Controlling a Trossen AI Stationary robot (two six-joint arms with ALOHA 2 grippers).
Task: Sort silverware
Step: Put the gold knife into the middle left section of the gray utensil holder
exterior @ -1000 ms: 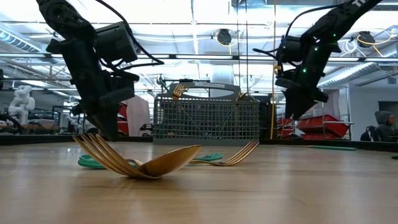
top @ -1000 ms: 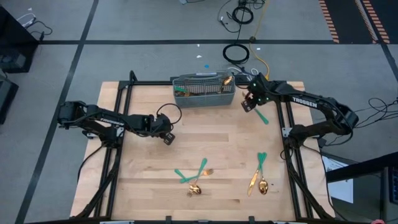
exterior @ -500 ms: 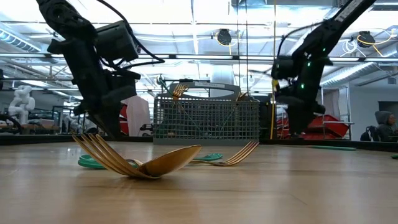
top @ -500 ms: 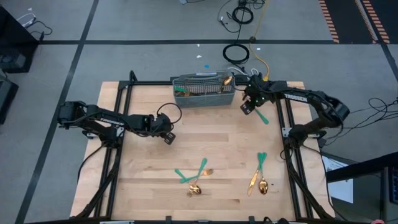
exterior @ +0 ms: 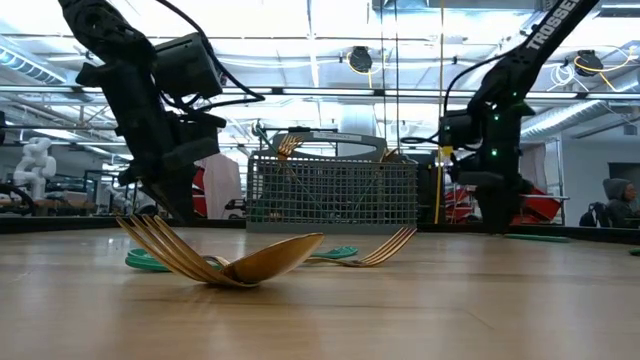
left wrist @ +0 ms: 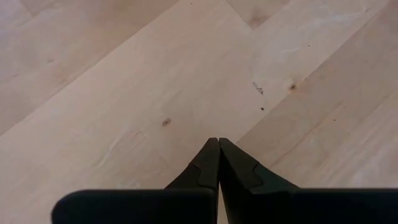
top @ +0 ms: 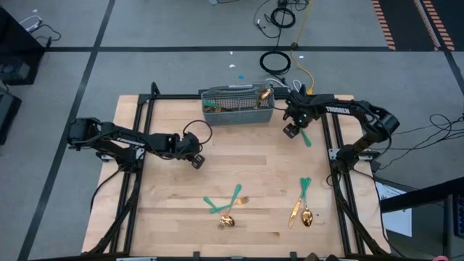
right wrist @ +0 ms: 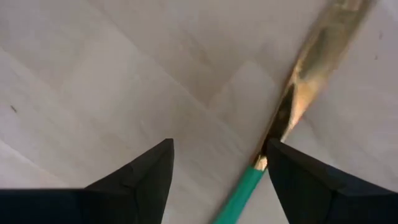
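Note:
My right gripper is open, low over the table near the basket's right end. A gold piece of silverware with a teal-green handle lies flat on the wood between its fingers, close along one finger. My left gripper is shut above bare wood at the table's left middle. Two crossed teal-handled pieces and two more lie near the near edge. The grey mesh basket stands at the far edge with gold pieces sticking up from it. My right gripper stands from above with one finger on either side of the teal-handled piece, near where the gold part meets the handle. The piece runs right along one finger's inner edge; I cannot tell whether that finger touches it.
Black frame rails run along the table's left and right sides. Forks and a spoon lie close to the low camera. Bare wood spreads across the table's middle. Cables lie on the floor beyond the far edge.
My right gripper has come down from beside the basket's right end toward the table and a little toward the near edge, ending low over the teal-handled piece. That piece has shifted and turned a little; the other silverware and the basket have stayed where they were.

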